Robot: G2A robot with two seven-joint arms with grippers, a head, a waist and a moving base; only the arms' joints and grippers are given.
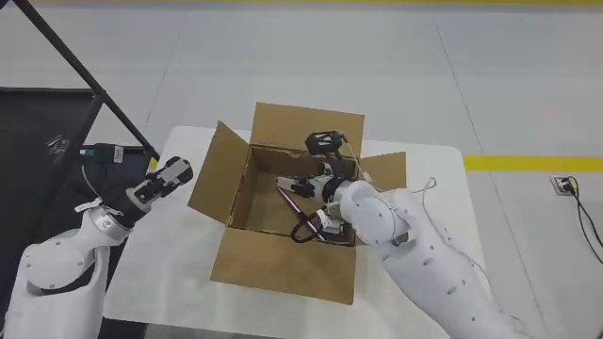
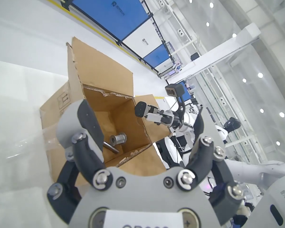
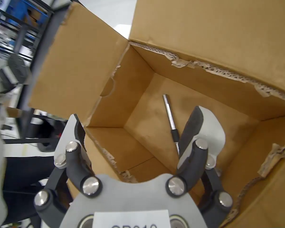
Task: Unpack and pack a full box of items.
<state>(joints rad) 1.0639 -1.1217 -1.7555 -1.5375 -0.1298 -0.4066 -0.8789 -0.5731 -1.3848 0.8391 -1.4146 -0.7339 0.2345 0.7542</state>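
Note:
An open cardboard box (image 1: 283, 264) stands on the white table (image 1: 179, 273), all its flaps folded outward. On its floor lie a slim metal rod (image 3: 169, 112) and a small metal spool (image 2: 118, 139); the rod (image 1: 294, 209) also shows from above. My right gripper (image 3: 136, 115) hangs open over the box's mouth, above the rod and with nothing between its fingers (image 3: 194, 124). In the top view the right gripper (image 1: 306, 186) sits near the middle of the box's mouth. My left gripper (image 1: 170, 177) is open too, held over the table left of the box, its fingers (image 2: 90, 124) pointing toward it.
A black metal frame (image 1: 66, 56) and a dark surface (image 1: 38, 151) stand off the table's left edge. The left flap (image 1: 215, 174) juts toward my left gripper. Bare table lies in front of and to the left of the box.

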